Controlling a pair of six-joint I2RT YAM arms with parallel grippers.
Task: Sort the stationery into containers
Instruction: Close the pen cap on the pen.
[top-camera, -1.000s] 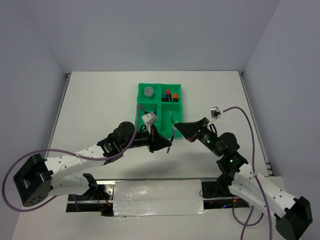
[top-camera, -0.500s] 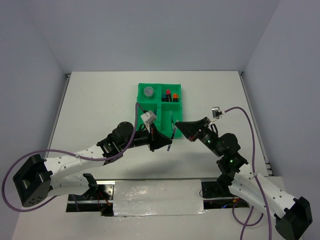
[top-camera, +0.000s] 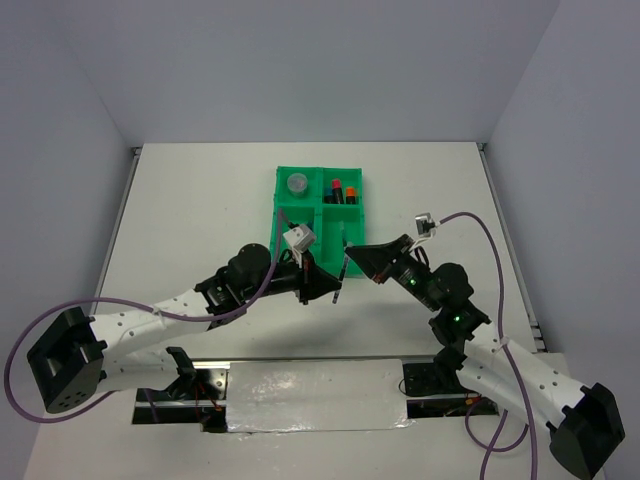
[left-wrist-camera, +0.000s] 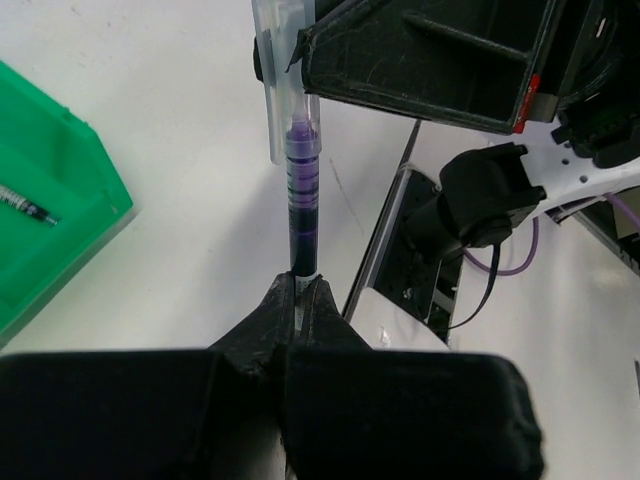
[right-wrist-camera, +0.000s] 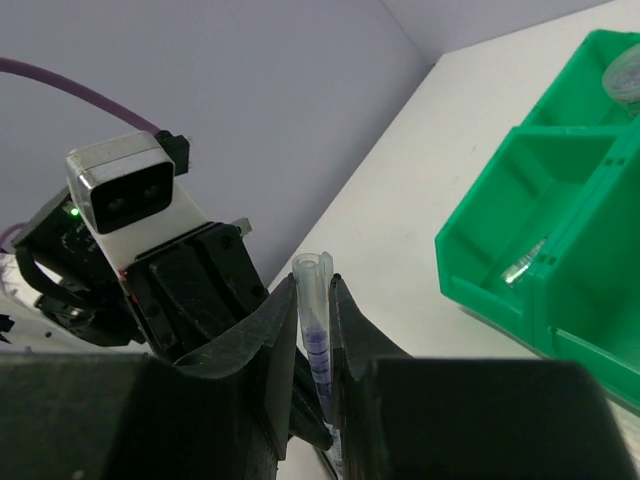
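I see the left gripper (left-wrist-camera: 298, 290) shut tight on the pen's (left-wrist-camera: 302, 200) lower end. The right gripper (right-wrist-camera: 315, 290) is clamped near its clear cap. The pen is roughly upright at the tray's (top-camera: 283, 180) near edge, probably airborne.

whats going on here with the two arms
Both arms hold one thin clear pen with purple ink between them, in front of the bright green four-compartment plastic tray. The left gripper pinches its lower end, the right gripper its capped end; it looks like a handover. A round grey disc and red- and orange-capped markers already sit in it.
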